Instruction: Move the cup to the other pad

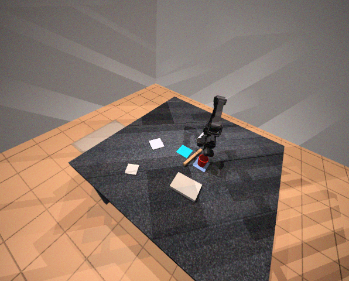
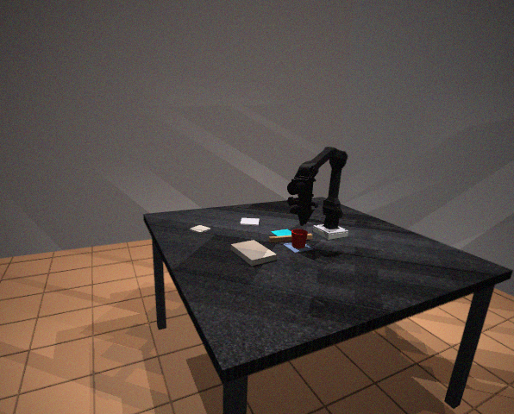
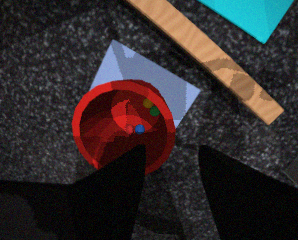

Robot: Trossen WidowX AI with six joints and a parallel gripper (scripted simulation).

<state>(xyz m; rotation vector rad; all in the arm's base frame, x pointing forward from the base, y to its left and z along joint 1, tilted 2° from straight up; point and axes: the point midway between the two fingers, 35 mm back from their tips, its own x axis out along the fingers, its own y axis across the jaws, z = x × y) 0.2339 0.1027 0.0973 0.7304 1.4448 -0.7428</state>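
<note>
A red cup (image 1: 202, 160) (image 2: 298, 239) (image 3: 79, 125) stands upright on a light blue pad (image 1: 204, 169) (image 2: 291, 246) (image 3: 181, 92). The wrist view shows several small marbles inside it, among them a blue marble (image 3: 140, 129), a green marble (image 3: 154, 111) and a yellow marble (image 3: 148, 103). A cyan pad (image 1: 184, 151) (image 2: 280, 232) (image 3: 254, 17) lies beyond a wooden bar and has nothing on it. My gripper (image 1: 208, 153) (image 2: 303, 222) (image 3: 172, 152) points down just above the cup, partly open and empty. In the wrist view, its left finger overlaps the cup's rim and the right finger is outside it.
The wooden bar (image 1: 192, 157) (image 2: 277, 239) (image 3: 204, 50) lies between the two pads. A thick cream block (image 1: 185, 186) (image 2: 253, 251) lies near the cup. A white square (image 1: 156, 143) (image 2: 249, 221) and a small cream square (image 1: 132, 168) (image 2: 200, 228) lie farther off.
</note>
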